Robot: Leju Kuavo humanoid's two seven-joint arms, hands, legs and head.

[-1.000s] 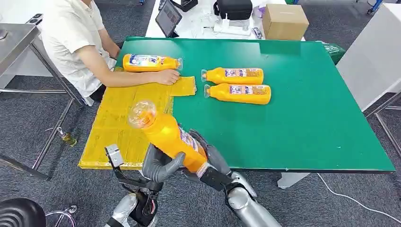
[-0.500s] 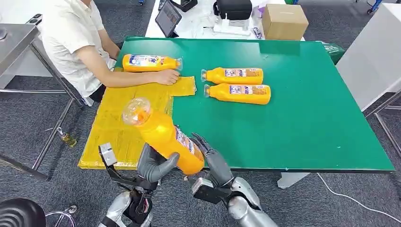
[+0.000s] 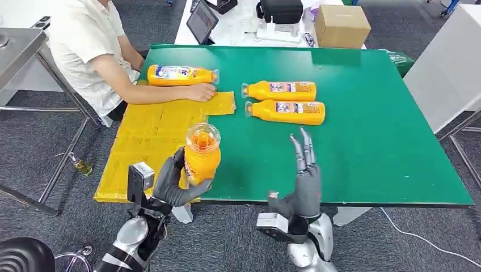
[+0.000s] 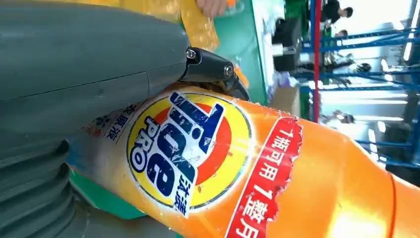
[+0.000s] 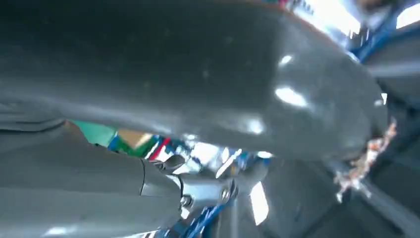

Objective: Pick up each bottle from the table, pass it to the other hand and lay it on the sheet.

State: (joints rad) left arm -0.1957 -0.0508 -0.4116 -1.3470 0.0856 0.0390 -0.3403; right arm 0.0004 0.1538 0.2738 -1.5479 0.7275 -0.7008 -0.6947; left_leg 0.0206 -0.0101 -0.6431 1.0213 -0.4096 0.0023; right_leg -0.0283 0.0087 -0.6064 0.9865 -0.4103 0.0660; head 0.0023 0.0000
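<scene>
My left hand grips an orange bottle near the table's front edge, its clear cap end pointing up toward me. Up close, the bottle's label sits against my left hand. My right hand stands empty to the right of it, fingers straight and apart, over the green table. The yellow sheet covers the table's left part. A third bottle lies at the sheet's far edge, just beyond a person's forearm. Two more bottles lie side by side mid-table.
A seated person leans an arm over the sheet's far end. A cardboard box, a tablet and a black bag sit on a white table beyond. A metal table stands at the left.
My right hand let go of the bottle and rose, fingers now straight. My left hand kept the bottle, turned it more upright and swung its cap end right, toward the sheet's near right edge.
</scene>
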